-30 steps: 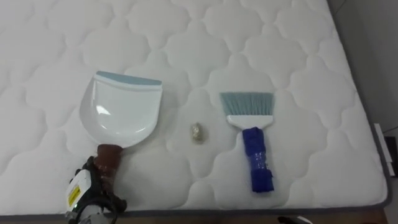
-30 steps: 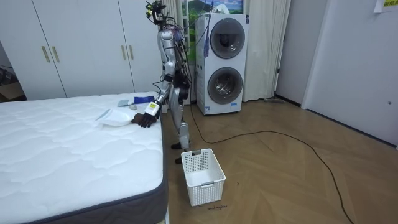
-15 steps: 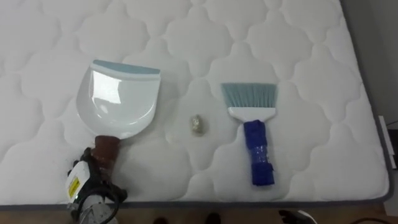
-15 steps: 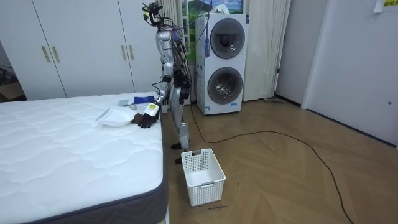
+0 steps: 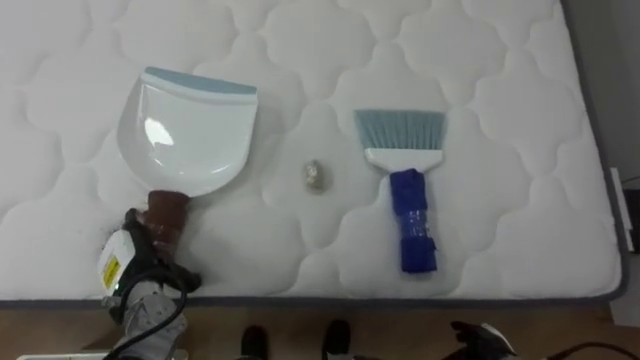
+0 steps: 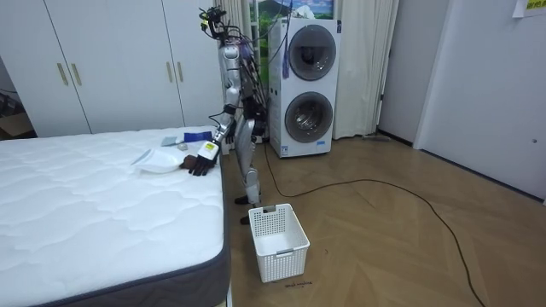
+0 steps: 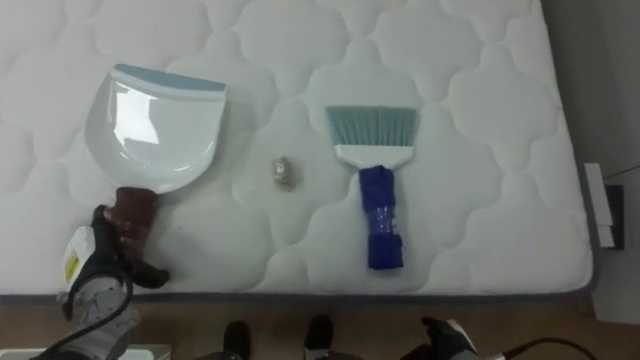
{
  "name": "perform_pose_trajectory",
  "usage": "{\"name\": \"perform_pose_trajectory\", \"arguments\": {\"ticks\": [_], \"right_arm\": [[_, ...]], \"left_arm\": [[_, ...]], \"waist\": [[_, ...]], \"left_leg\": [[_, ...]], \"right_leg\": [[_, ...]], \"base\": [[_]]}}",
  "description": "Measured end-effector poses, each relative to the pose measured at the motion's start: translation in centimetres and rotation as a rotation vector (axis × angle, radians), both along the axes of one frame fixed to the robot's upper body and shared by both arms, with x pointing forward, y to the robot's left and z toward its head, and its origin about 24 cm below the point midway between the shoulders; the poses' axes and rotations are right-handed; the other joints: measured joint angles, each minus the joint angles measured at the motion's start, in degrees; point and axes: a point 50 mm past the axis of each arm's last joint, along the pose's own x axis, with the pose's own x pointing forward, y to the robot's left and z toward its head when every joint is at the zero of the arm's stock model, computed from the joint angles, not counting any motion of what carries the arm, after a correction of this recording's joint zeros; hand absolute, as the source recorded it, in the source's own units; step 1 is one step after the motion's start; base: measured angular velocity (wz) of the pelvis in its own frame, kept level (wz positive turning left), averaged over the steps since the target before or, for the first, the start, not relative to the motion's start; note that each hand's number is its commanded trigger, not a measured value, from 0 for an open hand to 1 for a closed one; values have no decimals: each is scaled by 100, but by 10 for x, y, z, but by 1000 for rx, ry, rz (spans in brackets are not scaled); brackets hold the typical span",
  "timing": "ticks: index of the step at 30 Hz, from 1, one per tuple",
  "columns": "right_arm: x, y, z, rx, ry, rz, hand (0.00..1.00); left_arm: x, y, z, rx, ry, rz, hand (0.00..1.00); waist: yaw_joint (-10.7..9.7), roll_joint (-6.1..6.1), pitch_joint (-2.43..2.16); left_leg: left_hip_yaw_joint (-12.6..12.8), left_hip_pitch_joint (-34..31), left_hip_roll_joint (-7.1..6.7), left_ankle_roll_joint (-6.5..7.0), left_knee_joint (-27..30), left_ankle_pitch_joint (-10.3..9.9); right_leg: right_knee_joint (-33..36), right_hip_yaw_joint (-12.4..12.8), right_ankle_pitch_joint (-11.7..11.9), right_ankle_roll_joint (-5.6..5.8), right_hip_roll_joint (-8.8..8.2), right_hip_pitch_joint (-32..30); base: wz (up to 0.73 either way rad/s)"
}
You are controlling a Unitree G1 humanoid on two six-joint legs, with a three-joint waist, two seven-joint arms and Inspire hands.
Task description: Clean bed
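Note:
A white dustpan (image 5: 186, 130) with a pale blue lip lies on the white quilted mattress (image 5: 300, 50). Its brown handle (image 5: 166, 214) points toward me. My left hand (image 5: 143, 272) is open at that handle near the bed's front edge; the room view shows the left hand (image 6: 202, 161) there too. A small crumpled bit of rubbish (image 5: 313, 176) lies between the dustpan and a brush (image 5: 404, 190) with pale blue bristles and a blue handle. The brush lies alone. My right hand (image 5: 482, 339) hangs low beside the bed, below the brush.
The mattress's grey front edge (image 5: 400, 298) runs along the bottom, with wooden floor below it. I stand at the bed's side. A white slatted basket (image 6: 280, 241) sits on the floor close by me. Stacked laundry machines (image 6: 307, 85) and white wardrobes (image 6: 102, 60) line the far wall.
The eye view has tipped down: the bed's edge and floor show at the bottom now. Dustpan, rubbish and brush lie where they were. My left hand is still open at the handle.

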Motion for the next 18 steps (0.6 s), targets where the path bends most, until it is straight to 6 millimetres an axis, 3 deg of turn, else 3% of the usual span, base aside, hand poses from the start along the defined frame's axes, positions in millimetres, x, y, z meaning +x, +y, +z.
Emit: {"name": "perform_pose_trajectory", "arguments": {"ticks": [4,9,13,18], "right_arm": [[2,-3,2,-9,-15,-9,0],[1,-5,2,-18,-25,-24,0],[1,-3,1,-9,-23,-28,0],[0,-2,1,-4,-18,-28,0]], "left_arm": [[6,0,3,-24,-19,22,100],[11,9,11,-23,-69,101,100],[22,18,23,-77,-127,185,100],[18,15,17,-117,-101,214,100]], "waist": [[-9,62,24],[-29,123,17],[-85,122,16],[-216,104,7]], "left_leg": [[3,-141,24,-9,141,-11],[1,-189,36,-15,192,-13],[-1,-162,22,-11,138,-8],[22,-144,-12,-2,134,-11]], "right_leg": [[142,0,11,-45,-4,-148],[211,-10,10,-66,-7,-186],[230,-68,28,-67,-38,-148],[253,-102,16,-42,-93,-152]], "base": [[-1],[0],[1],[0]]}}
